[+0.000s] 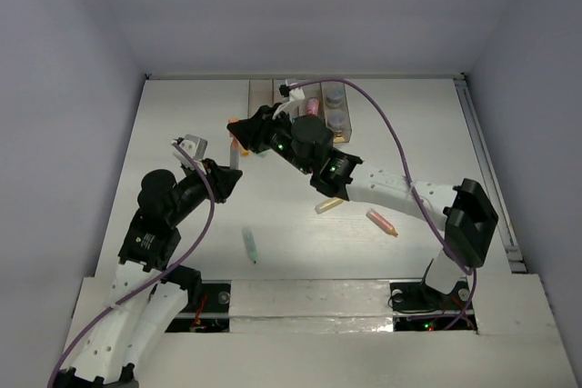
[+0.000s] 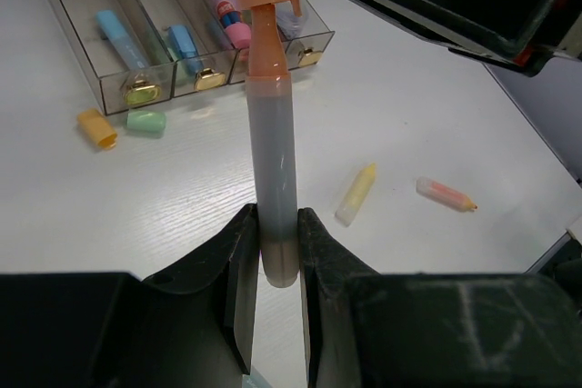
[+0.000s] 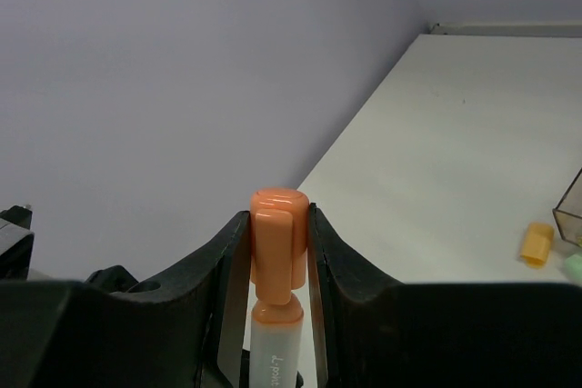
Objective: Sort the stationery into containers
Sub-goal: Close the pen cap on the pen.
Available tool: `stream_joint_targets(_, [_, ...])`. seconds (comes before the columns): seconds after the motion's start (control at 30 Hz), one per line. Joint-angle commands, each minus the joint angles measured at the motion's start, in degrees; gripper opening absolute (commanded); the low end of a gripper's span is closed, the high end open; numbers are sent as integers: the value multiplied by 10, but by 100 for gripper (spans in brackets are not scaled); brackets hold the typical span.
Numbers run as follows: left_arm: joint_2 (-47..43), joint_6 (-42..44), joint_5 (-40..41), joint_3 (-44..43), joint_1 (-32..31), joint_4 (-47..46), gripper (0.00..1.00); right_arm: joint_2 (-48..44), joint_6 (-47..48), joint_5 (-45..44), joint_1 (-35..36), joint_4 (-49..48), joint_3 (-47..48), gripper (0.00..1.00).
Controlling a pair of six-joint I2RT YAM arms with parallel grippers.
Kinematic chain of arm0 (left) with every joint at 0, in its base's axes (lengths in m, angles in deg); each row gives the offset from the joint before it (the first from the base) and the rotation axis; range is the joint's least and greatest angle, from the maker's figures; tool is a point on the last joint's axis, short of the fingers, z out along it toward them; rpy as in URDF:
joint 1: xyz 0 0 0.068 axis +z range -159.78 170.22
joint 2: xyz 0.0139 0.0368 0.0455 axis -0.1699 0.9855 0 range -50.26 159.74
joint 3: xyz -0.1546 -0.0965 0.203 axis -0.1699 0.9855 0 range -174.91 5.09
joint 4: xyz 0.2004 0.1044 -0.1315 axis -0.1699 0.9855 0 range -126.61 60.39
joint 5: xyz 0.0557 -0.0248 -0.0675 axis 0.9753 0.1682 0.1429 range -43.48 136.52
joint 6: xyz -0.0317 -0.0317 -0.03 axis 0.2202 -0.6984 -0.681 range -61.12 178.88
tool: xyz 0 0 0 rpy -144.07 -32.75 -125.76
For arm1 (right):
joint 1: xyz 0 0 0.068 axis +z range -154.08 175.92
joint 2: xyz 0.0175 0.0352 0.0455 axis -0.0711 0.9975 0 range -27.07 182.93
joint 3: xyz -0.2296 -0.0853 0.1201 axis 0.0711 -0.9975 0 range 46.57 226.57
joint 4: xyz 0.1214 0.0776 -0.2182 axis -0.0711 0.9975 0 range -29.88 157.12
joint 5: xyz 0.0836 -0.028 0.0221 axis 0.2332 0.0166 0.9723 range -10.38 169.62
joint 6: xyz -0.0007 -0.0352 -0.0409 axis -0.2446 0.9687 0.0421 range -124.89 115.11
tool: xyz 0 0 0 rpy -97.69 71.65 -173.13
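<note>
An orange-capped marker [image 2: 275, 161] with a pale grey barrel hangs above the table between both grippers. My left gripper [image 2: 277, 229] is shut on the barrel's bottom end. My right gripper [image 3: 278, 224] is shut on the marker's orange cap [image 3: 278, 229], and the white barrel [image 3: 276, 356] runs down from it. In the top view the left gripper [image 1: 231, 175] and right gripper [image 1: 240, 136] meet just left of the containers [image 1: 264, 93]. The containers [image 2: 77, 6] hold blue markers [image 2: 118, 34] and a pink one [image 2: 227, 6].
A loose orange cap [image 2: 97, 127] and a green cap [image 2: 145, 122] lie in front of the bins. On the table are a yellow marker [image 1: 329, 205], a pink-orange marker [image 1: 382, 223] and a green marker [image 1: 249, 244]. Grey round pieces [image 1: 336, 106] sit in the rightmost bin.
</note>
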Motion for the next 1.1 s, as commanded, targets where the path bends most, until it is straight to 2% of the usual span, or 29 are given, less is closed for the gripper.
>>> stream_joint_targets(0.0, [1, -3, -3, -16, 2, -29, 0, -27, 12, -10, 8, -25, 1, 4])
stream_joint_targets(0.6, [-11, -3, 19, -19, 2, -26, 0, -14, 3, -20, 18, -15, -13, 4])
stream_joint_targets(1.07, [-28, -3, 67, -24, 2, -25, 0, -11, -30, -40, 65, -46, -42, 4])
